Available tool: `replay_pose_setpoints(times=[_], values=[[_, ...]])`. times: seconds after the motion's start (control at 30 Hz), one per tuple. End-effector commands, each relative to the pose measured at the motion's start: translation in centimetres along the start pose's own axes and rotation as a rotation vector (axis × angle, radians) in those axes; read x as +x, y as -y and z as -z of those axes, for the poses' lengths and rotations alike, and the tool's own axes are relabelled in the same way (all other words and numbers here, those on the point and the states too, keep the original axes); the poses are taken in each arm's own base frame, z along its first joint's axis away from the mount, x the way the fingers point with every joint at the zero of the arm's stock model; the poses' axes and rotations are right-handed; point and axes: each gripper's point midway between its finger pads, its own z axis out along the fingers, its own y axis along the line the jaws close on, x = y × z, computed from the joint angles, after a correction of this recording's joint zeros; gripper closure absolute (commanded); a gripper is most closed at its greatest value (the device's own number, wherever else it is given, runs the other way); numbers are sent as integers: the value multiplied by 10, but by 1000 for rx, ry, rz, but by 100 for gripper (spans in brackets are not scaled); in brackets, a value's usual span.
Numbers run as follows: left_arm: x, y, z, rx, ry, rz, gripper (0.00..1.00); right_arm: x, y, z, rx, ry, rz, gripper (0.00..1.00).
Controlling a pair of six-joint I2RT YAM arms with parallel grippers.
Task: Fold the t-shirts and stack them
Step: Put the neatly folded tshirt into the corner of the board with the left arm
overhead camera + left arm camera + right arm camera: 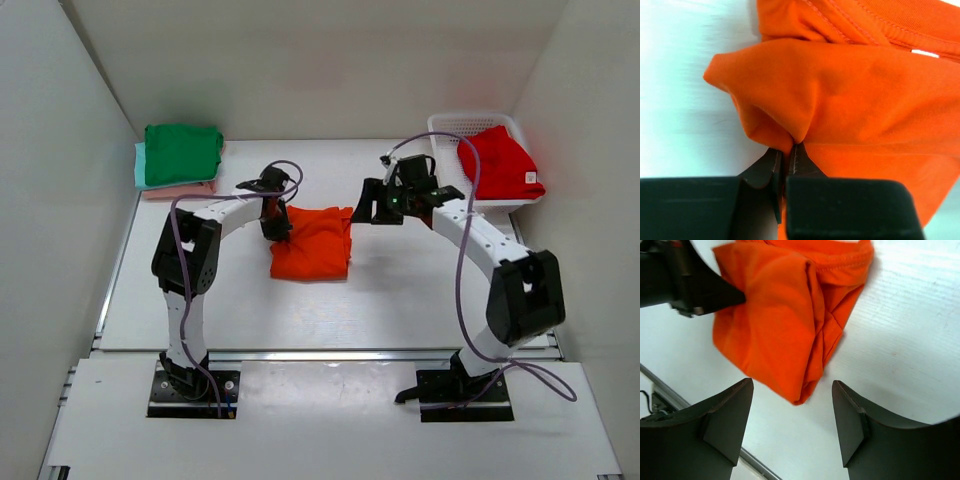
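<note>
An orange t-shirt (312,243) lies folded in a loose bundle at the middle of the table. My left gripper (277,225) is at its left edge, shut on a pinched fold of the orange cloth (865,100), with the jaws (787,150) pressed together on it. My right gripper (365,210) hovers open just right of the shirt; its fingers (792,385) stand wide apart with nothing between them, the shirt's corner (775,315) just ahead. A dark green t-shirt (183,152) tops a folded stack over mint (140,165) and pink (180,188) ones.
A white mesh basket (470,120) stands at the back right with a red t-shirt (500,160) heaped in it. White walls close in the table on the left, back and right. The left arm's fingers (700,285) show in the right wrist view.
</note>
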Motion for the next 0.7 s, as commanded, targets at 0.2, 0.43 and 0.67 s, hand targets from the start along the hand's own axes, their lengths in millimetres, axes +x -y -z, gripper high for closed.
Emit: replay_pose_setpoints(times=[0.2,0.43,0.67], values=[[-83,-20,74,-197,198,-119,100,-42,-2,66,-39,163,2,38],[-123,-30,92,-194,252,-86,100,-60,9,89,-7,183,-31,38],[-181,-57,105,-243,366,-59,100,-55,8,99,14,164,-26,38]])
